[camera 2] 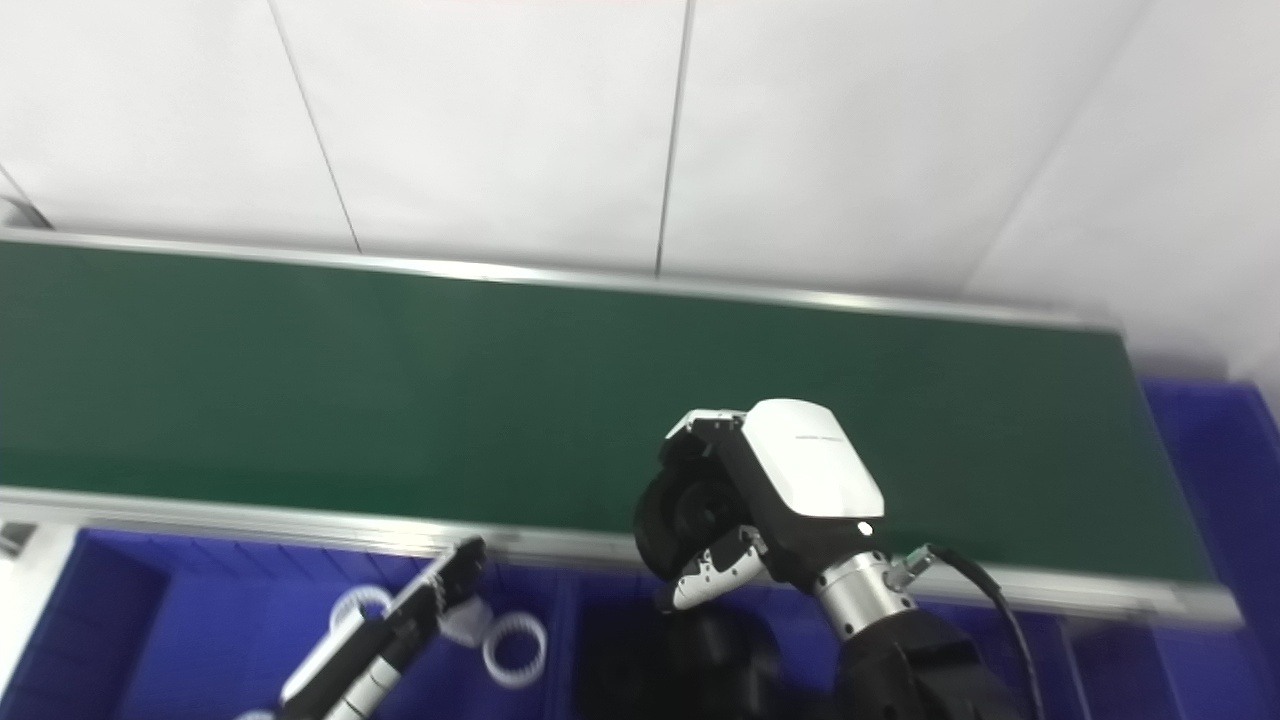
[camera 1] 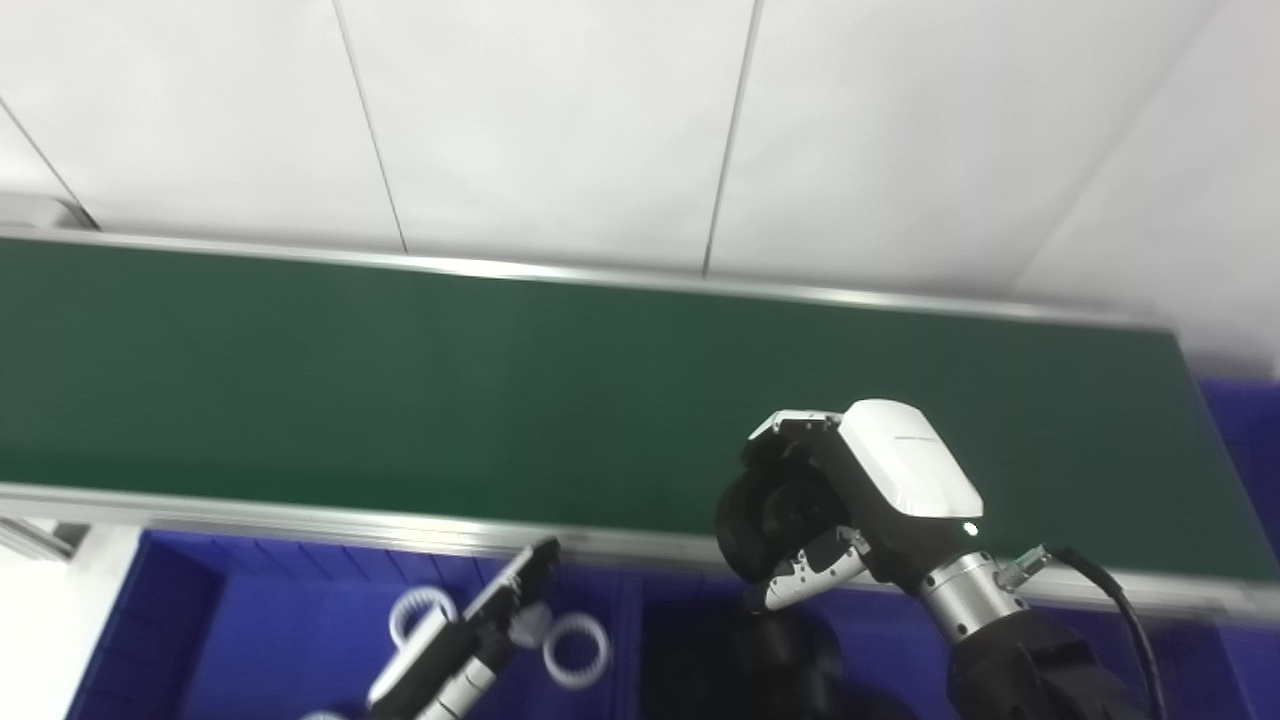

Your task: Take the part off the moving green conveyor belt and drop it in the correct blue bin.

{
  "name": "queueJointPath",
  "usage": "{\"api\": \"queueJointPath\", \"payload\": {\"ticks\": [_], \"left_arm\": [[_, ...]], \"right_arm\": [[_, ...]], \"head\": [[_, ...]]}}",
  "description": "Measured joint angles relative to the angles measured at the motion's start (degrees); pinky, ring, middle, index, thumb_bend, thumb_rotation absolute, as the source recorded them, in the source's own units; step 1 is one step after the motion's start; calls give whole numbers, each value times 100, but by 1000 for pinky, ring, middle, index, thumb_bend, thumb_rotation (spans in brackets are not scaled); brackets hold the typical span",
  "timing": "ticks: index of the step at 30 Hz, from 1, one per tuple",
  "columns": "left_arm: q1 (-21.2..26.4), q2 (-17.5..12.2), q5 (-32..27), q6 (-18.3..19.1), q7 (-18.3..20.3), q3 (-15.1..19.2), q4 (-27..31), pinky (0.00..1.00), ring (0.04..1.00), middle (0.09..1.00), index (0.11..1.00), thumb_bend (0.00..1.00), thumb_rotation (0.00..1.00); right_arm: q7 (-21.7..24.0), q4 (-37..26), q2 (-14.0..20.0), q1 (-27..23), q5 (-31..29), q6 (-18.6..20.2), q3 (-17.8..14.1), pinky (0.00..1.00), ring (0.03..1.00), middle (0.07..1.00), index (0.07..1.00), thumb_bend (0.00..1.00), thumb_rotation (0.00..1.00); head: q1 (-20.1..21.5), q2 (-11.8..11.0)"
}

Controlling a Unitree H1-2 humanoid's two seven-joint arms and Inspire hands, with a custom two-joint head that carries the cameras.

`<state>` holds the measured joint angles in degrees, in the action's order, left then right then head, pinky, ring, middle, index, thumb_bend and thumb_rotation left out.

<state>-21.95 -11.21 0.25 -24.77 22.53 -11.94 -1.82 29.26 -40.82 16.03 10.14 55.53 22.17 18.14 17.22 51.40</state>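
Note:
The green conveyor belt [camera 1: 400, 380] runs across the middle of the view and carries nothing I can see. My right hand [camera 1: 850, 500] is shut on a round black part [camera 1: 765, 515] and holds it over the belt's near rail, just above a blue bin [camera 1: 880, 640] that holds other dark parts [camera 1: 770, 660]. My left hand [camera 1: 480, 630] hangs low over the left blue bin [camera 1: 250, 620] with its fingers straight and together, holding nothing.
White ring parts [camera 1: 577, 648] lie in the left bin under my left hand. Another blue bin [camera 1: 1245, 440] stands at the belt's right end. A metal rail [camera 1: 300, 518] edges the belt on the near side. White panels rise behind the belt.

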Motion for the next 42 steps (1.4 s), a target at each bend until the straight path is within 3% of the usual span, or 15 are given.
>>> {"api": "queueJointPath", "payload": {"ticks": [5, 6, 9, 13, 17, 19, 20, 21, 22, 23, 24, 26, 30, 36, 42], "left_arm": [[-10, -83, -52, 224, -39, 63, 382, 899, 963, 988, 953, 532, 986], [3, -78, -55, 296, -43, 66, 433, 898, 954, 980, 949, 553, 984], [9, -77, -55, 453, -64, 75, 547, 904, 952, 966, 940, 583, 975], [-8, -77, -53, 598, -147, 78, 617, 903, 957, 961, 933, 587, 958], [-6, -53, -48, 603, -176, 59, 628, 893, 944, 964, 934, 551, 955], [-9, -23, -46, 603, -187, 54, 630, 886, 948, 957, 933, 564, 955], [-15, -12, -46, 603, -192, 54, 633, 887, 949, 955, 936, 577, 960], [-20, -10, -43, 603, -193, 52, 637, 887, 948, 957, 938, 572, 962], [-27, -10, -37, 603, -192, 51, 638, 886, 942, 964, 940, 548, 965], [-27, -12, -39, 602, -192, 51, 638, 886, 942, 964, 940, 546, 966], [-26, -14, -40, 600, -191, 48, 637, 888, 946, 966, 942, 536, 975], [-26, -15, -40, 591, -189, 44, 637, 899, 953, 969, 944, 541, 986], [-25, -26, -42, 587, -186, 45, 637, 900, 956, 964, 943, 560, 982], [-49, -33, -63, 582, -184, 48, 636, 895, 956, 964, 940, 565, 968], [-57, -59, -52, 559, -190, 58, 636, 881, 945, 959, 937, 563, 979]], "right_arm": [[-357, 401, -22, 679, -69, -119, -210, 229, 407, 500, 488, 518, 0], [-421, 574, -36, 750, -96, -125, -267, 199, 316, 483, 487, 524, 0], [-630, 1061, -40, 911, -166, -132, -459, 145, 220, 471, 485, 529, 0], [-803, 1356, 30, 979, -180, -131, -645, 131, 201, 469, 486, 528, 0], [-792, 1740, 151, 920, -188, -130, -713, 168, 247, 471, 486, 529, 0], [-811, 1936, 183, 918, -230, -129, -760, 219, 310, 476, 491, 528, 0], [-845, 2007, 190, 919, -237, -130, -760, 417, 546, 634, 495, 520, 78], [-907, 2112, 189, 919, -232, -130, -748, 511, 642, 706, 558, 552, 121], [-956, 2191, 191, 920, -217, -131, -731, 633, 742, 793, 730, 642, 187], [-1020, 2265, 198, 923, -201, -131, -701, 645, 752, 802, 746, 651, 193], [-1039, 2288, 202, 931, -183, -132, -676, 750, 834, 860, 808, 686, 245], [-1084, 2267, 209, 952, -179, -146, -624, 828, 897, 901, 838, 708, 278], [-1470, 2026, 161, 1077, -308, -277, -621, 929, 985, 947, 869, 710, 348], [-1728, 1674, 1, 1362, -510, -349, -591, 924, 986, 953, 881, 716, 340], [-2353, 1260, -242, 1792, -978, -1066, -386, 910, 959, 947, 896, 704, 343]], "head": [[115, 335], [115, 336], [98, 449], [71, 450], [-17, 432], [-25, 415], [-34, 397], [-34, 397], [-8, 397], [-8, 397], [18, 371], [18, 371], [-8, 353], [-25, 336], [-175, 292]]}}
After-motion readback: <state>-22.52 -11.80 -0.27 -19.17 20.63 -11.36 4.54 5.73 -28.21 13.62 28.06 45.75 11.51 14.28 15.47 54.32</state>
